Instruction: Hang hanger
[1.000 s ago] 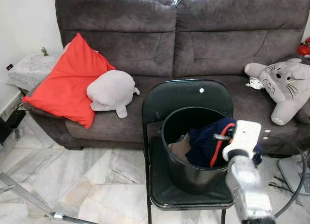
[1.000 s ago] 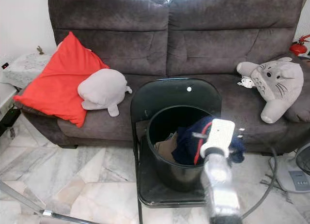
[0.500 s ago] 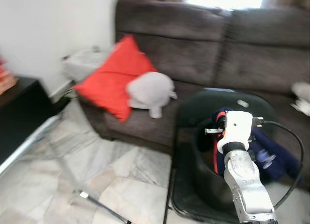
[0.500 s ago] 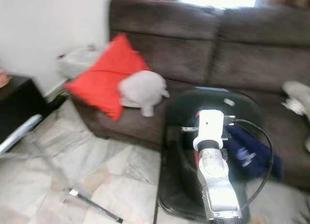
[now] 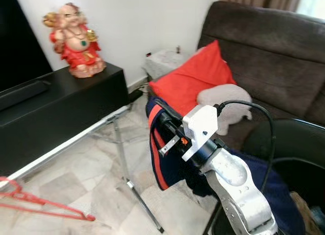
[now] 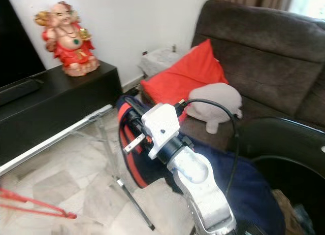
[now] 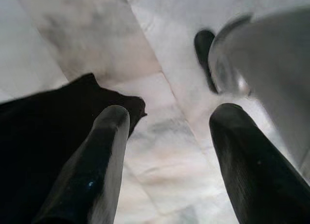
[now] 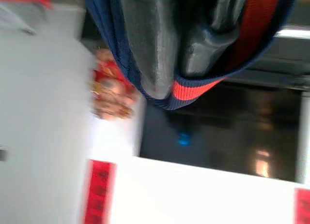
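My right gripper [image 5: 162,119] is raised in front of me, shut on a navy garment [image 5: 168,166] with a red stripe. The cloth drapes over the fingers and hangs down toward the floor. In the right wrist view the navy and red hem [image 8: 196,87] wraps around the two fingers [image 8: 150,45]. A red hanger [image 5: 43,205] hangs above the marble floor at the lower left, well apart from the gripper. My left gripper [image 7: 169,116] hangs open above the floor tiles, beside a fold of dark cloth [image 7: 43,151].
A black TV console [image 5: 61,110] with a red and gold figurine [image 5: 73,39] stands at the left. A metal rack leg [image 5: 133,187] crosses the floor. The brown sofa [image 5: 264,47] holds a red cushion [image 5: 198,77] and grey plush [image 5: 228,100]. A black chair [image 5: 292,138] sits at the right.
The camera has swung left, from sofa and bucket to the console and floor. My right gripper has lifted the navy garment out of the black bucket and carried it up and leftward.
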`<state>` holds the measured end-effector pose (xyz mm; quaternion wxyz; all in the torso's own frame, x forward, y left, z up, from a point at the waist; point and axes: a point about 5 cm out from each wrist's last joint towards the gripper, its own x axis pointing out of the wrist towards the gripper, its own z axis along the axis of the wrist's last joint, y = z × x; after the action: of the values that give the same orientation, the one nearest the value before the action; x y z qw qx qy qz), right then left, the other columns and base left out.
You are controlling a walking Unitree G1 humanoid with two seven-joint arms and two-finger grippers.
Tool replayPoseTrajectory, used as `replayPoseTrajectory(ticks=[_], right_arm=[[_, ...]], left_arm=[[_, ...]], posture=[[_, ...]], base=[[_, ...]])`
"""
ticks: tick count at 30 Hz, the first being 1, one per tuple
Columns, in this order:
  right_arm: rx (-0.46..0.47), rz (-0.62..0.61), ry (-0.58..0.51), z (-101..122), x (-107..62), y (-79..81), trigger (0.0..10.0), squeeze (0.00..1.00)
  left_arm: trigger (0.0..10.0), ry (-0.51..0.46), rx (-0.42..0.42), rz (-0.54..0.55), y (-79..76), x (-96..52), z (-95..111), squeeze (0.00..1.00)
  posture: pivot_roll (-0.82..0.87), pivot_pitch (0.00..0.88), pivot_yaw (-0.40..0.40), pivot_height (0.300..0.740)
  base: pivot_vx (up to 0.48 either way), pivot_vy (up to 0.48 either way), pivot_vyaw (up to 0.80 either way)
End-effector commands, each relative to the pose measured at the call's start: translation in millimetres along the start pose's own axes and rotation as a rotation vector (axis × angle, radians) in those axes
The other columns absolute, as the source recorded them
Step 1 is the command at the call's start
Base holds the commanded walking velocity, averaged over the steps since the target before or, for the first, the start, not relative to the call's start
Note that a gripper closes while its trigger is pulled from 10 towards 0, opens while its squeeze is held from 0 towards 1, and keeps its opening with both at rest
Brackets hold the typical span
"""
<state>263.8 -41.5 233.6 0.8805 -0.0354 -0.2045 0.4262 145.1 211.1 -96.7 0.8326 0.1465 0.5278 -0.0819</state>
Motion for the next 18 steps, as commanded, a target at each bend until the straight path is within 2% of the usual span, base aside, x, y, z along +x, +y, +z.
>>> replayPoseTrajectory(ticks=[1, 9, 12, 13, 14, 16, 17, 18], right_arm=[[0.065, 0.167, -0.060, 12, 6.8, 25.4, 10.0, 0.00], [0.192, 0.453, -0.035, 14, -8.6, 57.0, 10.0, 0.00], [0.205, 0.502, -0.042, 15, -12.4, 62.5, 10.0, 0.00], [0.200, 0.466, -0.053, 15, -11.2, 59.6, 10.0, 0.00], [0.193, 0.352, -0.059, 11, -7.5, 47.1, 10.0, 0.00], [0.190, 0.265, -0.056, 7, -6.0, 36.4, 10.0, 0.00], [0.178, 0.109, -0.026, -3, -6.0, 15.6, 10.0, 0.00], [0.184, 0.040, -0.007, -8, -7.4, 5.8, 10.0, 0.00]], left_arm=[[10.0, 0.011, -0.003, 0.013, 5.1, -1.1, -4, 0.00], [10.0, 0.011, -0.003, 0.016, 5.2, -1.0, -3, 0.00], [10.0, 0.011, -0.003, 0.016, 5.4, -1.0, -3, 0.00], [10.0, 0.011, -0.002, 0.016, 5.4, -1.0, -3, 0.00], [10.0, 0.010, -0.003, 0.016, 5.4, -1.0, -3, 0.00], [10.0, 0.010, -0.004, 0.016, 5.4, -1.0, -3, 0.00], [10.0, 0.009, -0.005, 0.016, 5.3, -0.9, -3, 0.00], [10.0, 0.009, -0.005, 0.017, 5.3, -0.9, -3, 0.00]], posture=[[-0.09, 0.038, 0.046, 0.740], [-0.09, 0.044, 0.044, 0.740], [-0.09, 0.045, 0.045, 0.740], [-0.09, 0.045, 0.045, 0.740], [-0.09, 0.046, 0.045, 0.740], [-0.09, 0.046, 0.045, 0.740], [-0.09, 0.046, 0.045, 0.740], [-0.09, 0.046, 0.046, 0.740]], base=[[0.000, 0.000, 0.80], [0.000, 0.000, 0.80], [0.000, 0.000, 0.56], [0.000, 0.000, 0.00], [0.000, 0.000, 0.00], [0.000, 0.000, 0.00], [0.000, 0.000, 0.00], [0.000, 0.000, 0.00]])
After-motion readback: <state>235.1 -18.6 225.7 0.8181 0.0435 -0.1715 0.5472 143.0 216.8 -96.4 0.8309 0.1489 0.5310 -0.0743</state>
